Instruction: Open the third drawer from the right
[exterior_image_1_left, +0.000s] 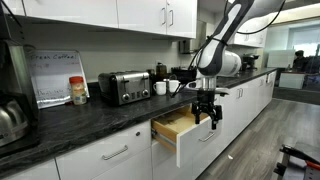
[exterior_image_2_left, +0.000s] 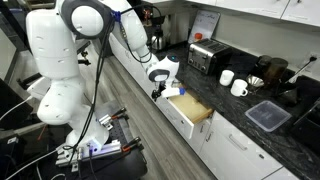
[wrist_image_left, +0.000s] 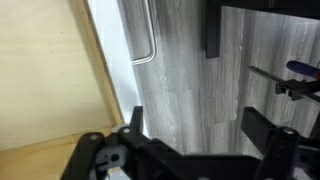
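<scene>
1. Black speckled stone counter (exterior_image_1_left: 80, 118) at far left in an exterior view, carrying a small red-lidded jar (exterior_image_1_left: 78, 91), then a chrome-and-black toaster (exterior_image_1_left: 124, 87), then white ceramic mugs (exterior_image_1_left: 161, 88). All well apart from the work, so unlikely to be disturbed.
2. Next along, below the mugs: the third drawer from the right (exterior_image_1_left: 172, 128) (exterior_image_2_left: 190, 107), wide and shallow, with a glossy white front and a light tan wood box. Pulled well out of the cabinet run in both exterior views. Judged as good as open, with little travel left to gain.
3. From the wrist, left to right: tan wood, the white front's edge, the horizontal silver bar handle (wrist_image_left: 148, 40), then grey wood-look floor (wrist_image_left: 190, 60).
4. Right of the drawer, the black Robotiq gripper (exterior_image_1_left: 206, 112) (wrist_image_left: 193, 118) hanging just beside the front. Fingers (wrist_image_left: 136, 122) spread apart with only floor between them, clamped on nothing and clear of the handle.
5. What could go wrong:
   - A sideways swing on retreat, clipping the white front and shoving the drawer back in.
   - A downward brush on the extended box, levering against the runners.
   - If a further pull is wanted, an off-centre close on the slim, smooth bar, slipping off.
   - Hauling past the stop, straining the slides.
</scene>
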